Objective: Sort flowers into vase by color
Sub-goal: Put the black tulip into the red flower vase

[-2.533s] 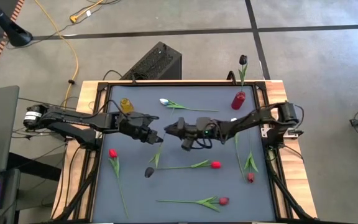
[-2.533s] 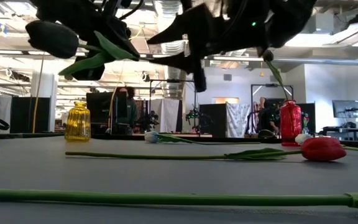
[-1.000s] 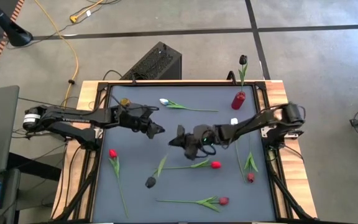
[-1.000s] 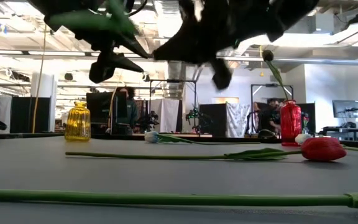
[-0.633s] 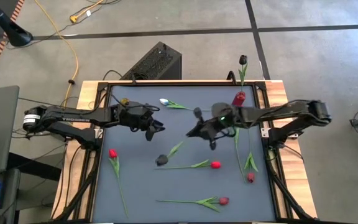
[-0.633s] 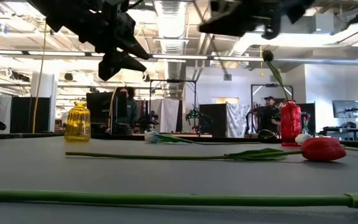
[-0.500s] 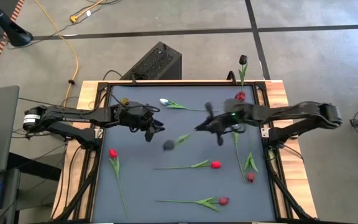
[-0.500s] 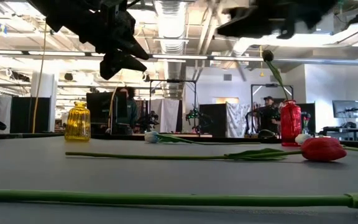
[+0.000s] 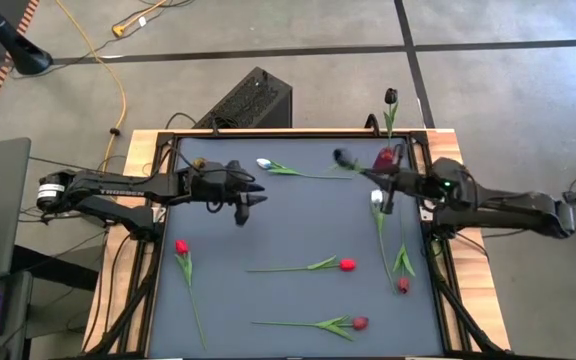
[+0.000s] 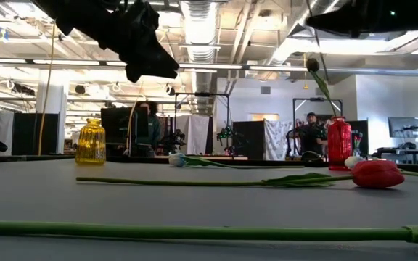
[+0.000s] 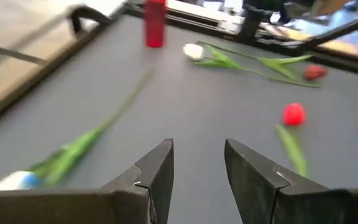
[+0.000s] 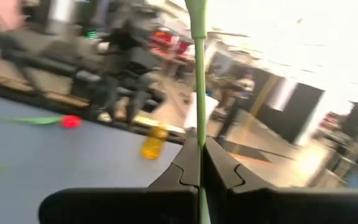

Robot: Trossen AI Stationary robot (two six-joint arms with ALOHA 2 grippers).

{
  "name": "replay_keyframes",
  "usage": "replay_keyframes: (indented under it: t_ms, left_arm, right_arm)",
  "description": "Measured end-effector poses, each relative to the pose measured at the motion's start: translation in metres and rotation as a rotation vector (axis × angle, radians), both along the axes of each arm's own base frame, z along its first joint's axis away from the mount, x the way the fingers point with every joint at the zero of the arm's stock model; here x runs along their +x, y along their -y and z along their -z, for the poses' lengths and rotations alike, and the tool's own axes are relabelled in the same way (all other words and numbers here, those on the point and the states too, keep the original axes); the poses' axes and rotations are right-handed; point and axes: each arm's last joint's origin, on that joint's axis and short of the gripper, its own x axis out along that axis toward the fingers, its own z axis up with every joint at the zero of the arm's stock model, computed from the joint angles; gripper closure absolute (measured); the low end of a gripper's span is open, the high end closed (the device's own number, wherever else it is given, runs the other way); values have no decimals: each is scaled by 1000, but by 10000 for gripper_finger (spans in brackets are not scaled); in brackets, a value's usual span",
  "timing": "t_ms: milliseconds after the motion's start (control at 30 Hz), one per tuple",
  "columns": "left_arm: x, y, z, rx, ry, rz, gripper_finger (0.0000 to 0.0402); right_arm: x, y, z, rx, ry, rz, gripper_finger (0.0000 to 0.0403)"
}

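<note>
The counter (image 9: 298, 225) carries most of the flowers lying flat, stems sprawled, because they wait to be picked. Landmark: the red vase (image 9: 384, 160) at the counter's far right corner, already holding one dark tulip (image 9: 391, 97) upright.

The right gripper (image 9: 376, 181) hangs just beside the red vase, its fingers (image 12: 188, 163) pinched tight on a green stem (image 12: 197, 68); the dark bud (image 9: 343, 157) sticks out just left of the vase. I judge it is held by the stem so the stem end can drop into the vase with its like colour.

The left gripper (image 9: 248, 198) waits well left of the red vase, near the yellow vase (image 9: 200, 163), fingers (image 11: 160, 172) a little apart, holding nothing.

A white tulip (image 9: 265, 164) lies between the vases; red tulips (image 9: 347, 265) lie nearer the front.
</note>
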Motion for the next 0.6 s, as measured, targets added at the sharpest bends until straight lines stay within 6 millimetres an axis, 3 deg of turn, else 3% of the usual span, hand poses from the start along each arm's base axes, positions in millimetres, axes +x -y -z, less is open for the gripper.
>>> replay_keyframes:
  t_ms: [167,400,600]
  left_arm:
    - [0,-3,5,165,-84,-34,271]
    - [12,-6,-5,279,52,-19,272]
    - [18,-7,3,283,33,-12,272]
  right_arm:
    - [-22,7,11,14,115,211,376]
    - [-38,16,39,-13,263,420,376]
    - [-52,23,57,-71,440,540,376]
